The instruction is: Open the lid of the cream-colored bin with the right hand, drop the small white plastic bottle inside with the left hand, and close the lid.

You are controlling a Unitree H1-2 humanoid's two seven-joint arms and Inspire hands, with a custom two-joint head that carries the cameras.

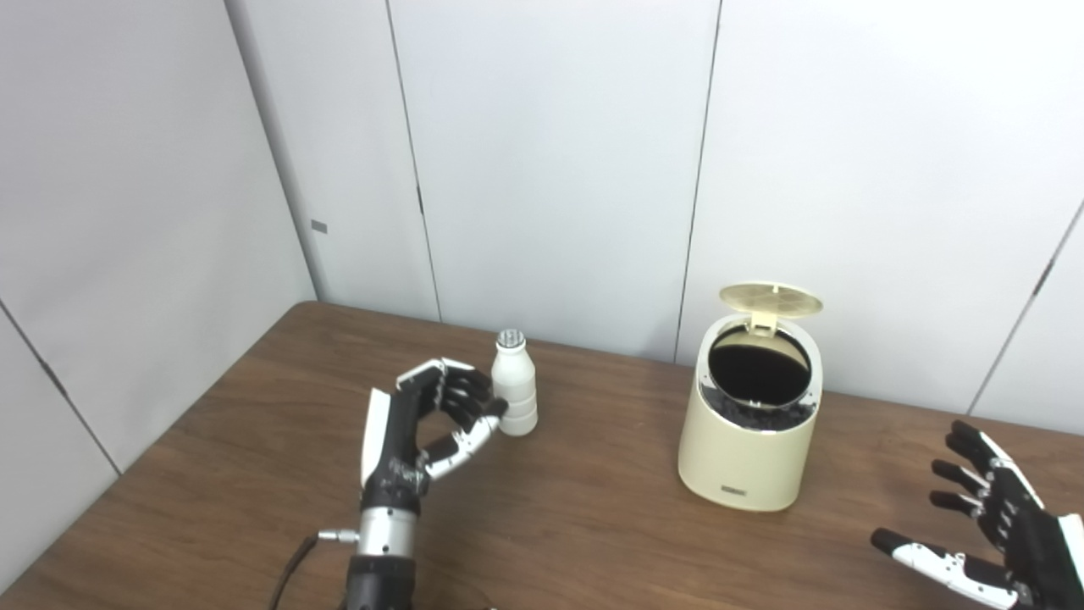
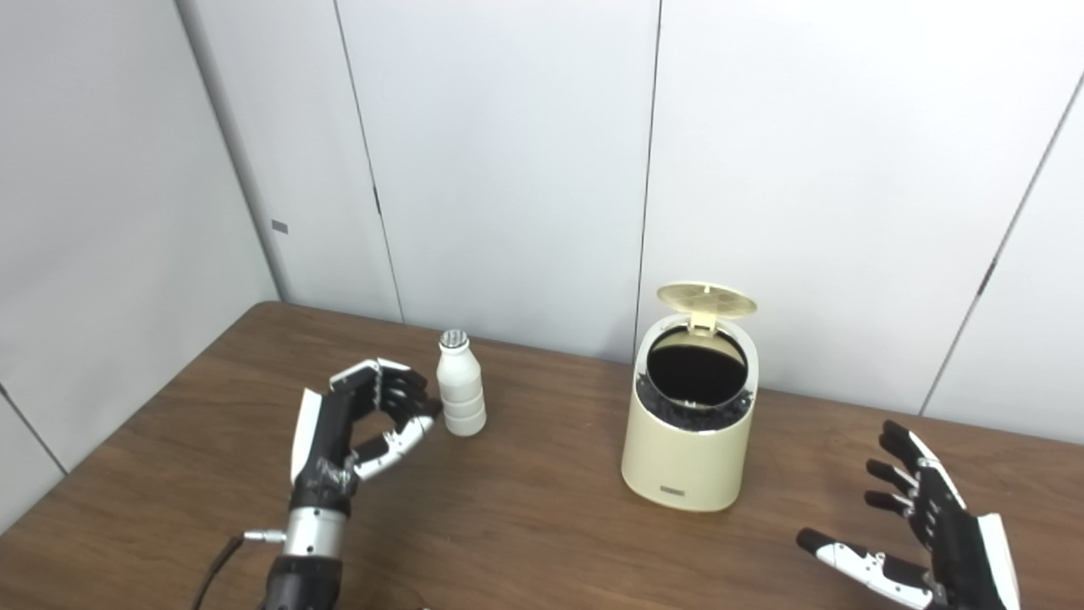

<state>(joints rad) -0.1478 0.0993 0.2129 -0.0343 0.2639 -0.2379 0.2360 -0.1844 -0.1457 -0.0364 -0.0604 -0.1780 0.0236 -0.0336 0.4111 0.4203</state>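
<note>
The small white plastic bottle [image 1: 514, 385] stands upright on the wooden table [image 1: 593, 525], left of centre. My left hand [image 1: 432, 419] sits just to its left, fingers curled and apart, thumb tip close to the bottle's base, not closed around it. The cream-colored bin [image 1: 745, 449] stands to the right with its round lid [image 1: 771, 298] flipped up at the back, and the dark inside shows. My right hand [image 1: 991, 517] hovers open at the lower right, well clear of the bin, fingers spread.
White wall panels [image 1: 550, 169] rise right behind the table's far edge, close to the bin's back. A cable [image 1: 292, 563] runs from my left wrist toward the near edge. Bare tabletop lies between bottle and bin.
</note>
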